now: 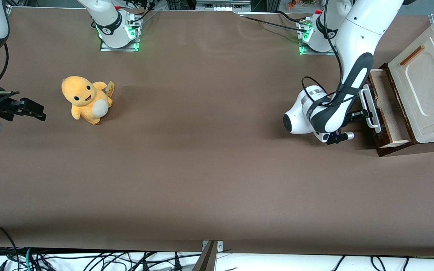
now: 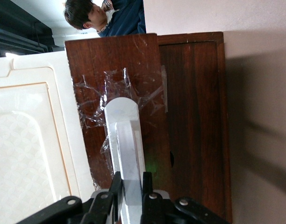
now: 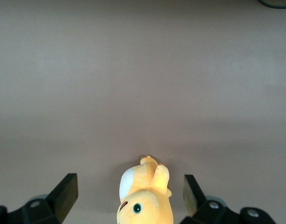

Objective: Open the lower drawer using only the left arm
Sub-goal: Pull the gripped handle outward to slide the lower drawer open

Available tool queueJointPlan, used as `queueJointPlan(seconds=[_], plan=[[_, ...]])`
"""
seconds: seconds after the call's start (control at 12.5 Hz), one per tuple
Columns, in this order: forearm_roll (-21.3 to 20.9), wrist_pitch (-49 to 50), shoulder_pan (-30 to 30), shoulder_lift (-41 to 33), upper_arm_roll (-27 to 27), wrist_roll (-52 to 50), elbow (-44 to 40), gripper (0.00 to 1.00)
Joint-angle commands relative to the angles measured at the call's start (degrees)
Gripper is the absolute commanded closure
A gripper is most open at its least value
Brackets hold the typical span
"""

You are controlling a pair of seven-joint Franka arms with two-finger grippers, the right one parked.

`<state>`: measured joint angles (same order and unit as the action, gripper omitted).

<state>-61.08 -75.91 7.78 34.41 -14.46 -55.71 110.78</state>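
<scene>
Bench (image 1: 202,180): brown, with a cabinet (image 1: 424,94) at the working arm's end.
Lower drawer (image 1: 388,109): partly pulled out; the front view shows its pale inside, the left wrist view only its dark front (image 2: 133,93) with clear tape.
Left arm (image 1: 349,67): reaches down in front of the drawer.
Gripper (image 2: 130,196): clenched on the white bar handle (image 2: 125,154), plain in the wrist view.
Yellow plush toy (image 1: 85,99): toward the parked arm's end
</scene>
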Motion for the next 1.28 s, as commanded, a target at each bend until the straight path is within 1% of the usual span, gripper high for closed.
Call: queueJointPlan(seconds=[0.0, 1.2], plan=[[2.81, 5.77, 2.5, -1.1, -1.8, 2.36, -2.85, 0.82], [3.25, 6.21, 2.42, -0.31, -1.71, 1.66, -2.85, 0.82]])
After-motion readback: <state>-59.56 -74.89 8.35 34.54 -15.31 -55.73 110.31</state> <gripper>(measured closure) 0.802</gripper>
